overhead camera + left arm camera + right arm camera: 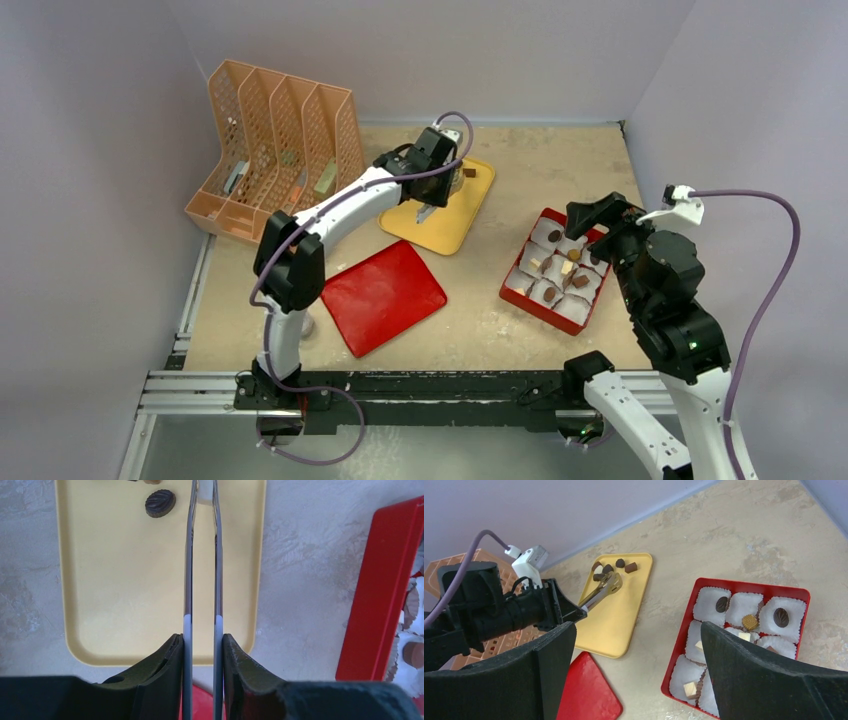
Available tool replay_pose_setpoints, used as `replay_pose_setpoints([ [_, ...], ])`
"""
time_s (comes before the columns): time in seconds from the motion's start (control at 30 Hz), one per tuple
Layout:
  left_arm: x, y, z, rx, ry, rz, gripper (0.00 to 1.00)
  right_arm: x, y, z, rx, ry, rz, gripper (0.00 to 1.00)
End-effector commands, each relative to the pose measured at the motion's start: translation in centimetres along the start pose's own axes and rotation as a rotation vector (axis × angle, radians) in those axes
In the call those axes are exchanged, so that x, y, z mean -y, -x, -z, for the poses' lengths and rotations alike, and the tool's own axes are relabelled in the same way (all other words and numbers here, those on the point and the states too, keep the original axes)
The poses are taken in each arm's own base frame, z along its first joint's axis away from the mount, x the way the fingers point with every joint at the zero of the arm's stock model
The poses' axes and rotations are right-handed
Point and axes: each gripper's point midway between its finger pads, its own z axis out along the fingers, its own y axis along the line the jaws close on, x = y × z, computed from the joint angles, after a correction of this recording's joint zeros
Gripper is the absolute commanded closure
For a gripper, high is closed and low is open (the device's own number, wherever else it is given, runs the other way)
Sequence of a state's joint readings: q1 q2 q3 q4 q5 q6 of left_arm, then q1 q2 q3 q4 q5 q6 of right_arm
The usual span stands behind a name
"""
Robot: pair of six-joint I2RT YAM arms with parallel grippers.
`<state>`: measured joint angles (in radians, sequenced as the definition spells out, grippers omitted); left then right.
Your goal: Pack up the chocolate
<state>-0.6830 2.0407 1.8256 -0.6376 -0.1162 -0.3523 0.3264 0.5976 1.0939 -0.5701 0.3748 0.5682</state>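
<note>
Left wrist view is showing the left fingers [167, 665] clamping tongs [189, 555], reaching for loose chocolate [160, 503] lying at the yellow tray's [100, 605] 12 o'clock end. Meanwhile the right fingers [749, 680] are hanging wide open, empty, above the red box [754, 585] at the tray's 3 o'clock, presumably awaiting deliveries.

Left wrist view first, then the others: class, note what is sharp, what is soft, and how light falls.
Left wrist: the left gripper looms dark and slightly soft, the tongs it clamps carry a bright sheen, the ribbed chocolate is crisp. Right wrist: the open right gripper is a dark mass, the red box sharp. Top external: even light, no glare on the table.
</note>
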Motion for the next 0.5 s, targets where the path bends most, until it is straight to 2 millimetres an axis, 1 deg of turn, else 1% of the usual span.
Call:
replay_pose_setpoints([
  [0.0,1.5,2.9,4.1,0.102,-0.093,0.033,0.86,-0.8,1.2,-0.1,0.038,0.024,-0.017,0.04],
  [0.17,2.7,3.2,6.1,0.120,-0.171,0.048,0.86,-0.9,1.5,0.0,0.045,0.024,-0.019,0.04],
  [0.27,4.2,3.1,7.5,0.120,-0.258,0.056,0.86,-0.9,1.8,0.0,0.050,0.022,-0.017,0.04],
  [0.47,6.5,2.1,9.1,0.070,-0.401,0.057,0.86,-0.9,1.7,-0.1,0.044,0.015,-0.017,0.04],
])
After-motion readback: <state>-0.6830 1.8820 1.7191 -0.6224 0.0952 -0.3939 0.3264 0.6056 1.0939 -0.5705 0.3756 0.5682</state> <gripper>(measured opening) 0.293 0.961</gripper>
